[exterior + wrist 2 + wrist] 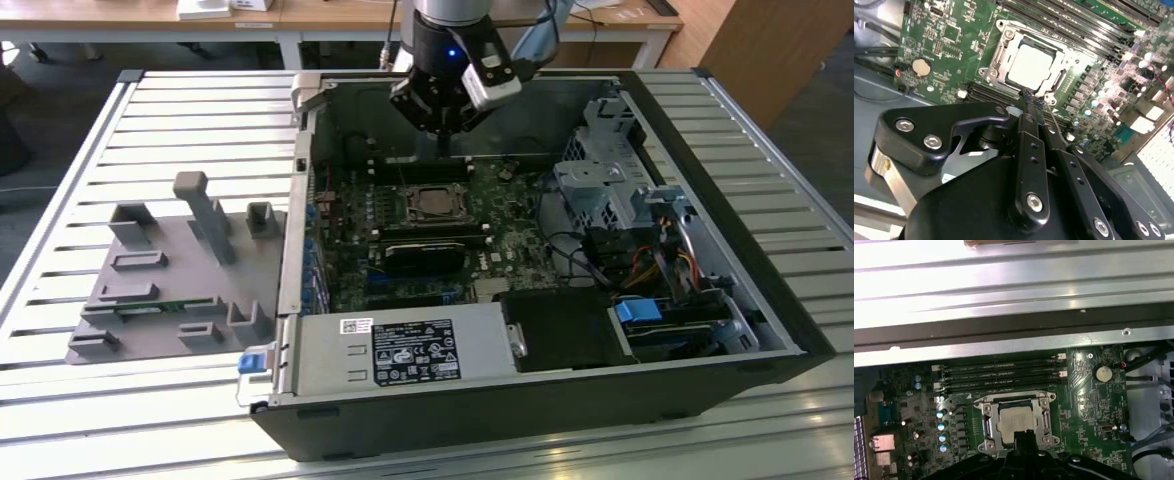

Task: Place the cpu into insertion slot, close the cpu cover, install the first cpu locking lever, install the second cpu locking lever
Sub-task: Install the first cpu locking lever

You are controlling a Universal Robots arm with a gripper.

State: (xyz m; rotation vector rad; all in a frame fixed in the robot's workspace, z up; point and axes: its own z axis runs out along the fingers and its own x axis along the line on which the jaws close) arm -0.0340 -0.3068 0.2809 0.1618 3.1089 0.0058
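Observation:
The cpu [1031, 65] lies flat in its socket on the green motherboard [501, 250], silvery top up, and shows in both wrist views [1016, 420]. The cpu cover [1002, 56] lies down around it as a metal frame [988, 427], the chip showing through its square opening. My gripper [1030, 97] hangs just above the socket's edge with its black fingers pressed together and nothing between them. In the exterior view the gripper [445, 148] stands over the board just behind the cpu [430, 203]. A thin lever wire [961, 407] runs beside the socket; whether it is latched I cannot tell.
The open computer case [747, 330] surrounds the board. Memory slots [999, 372] run beside the socket. A drive cage [601, 185] and cables sit at the exterior view's right, a power supply [400, 355] at the front. A grey fixture plate [174, 270] lies outside the case.

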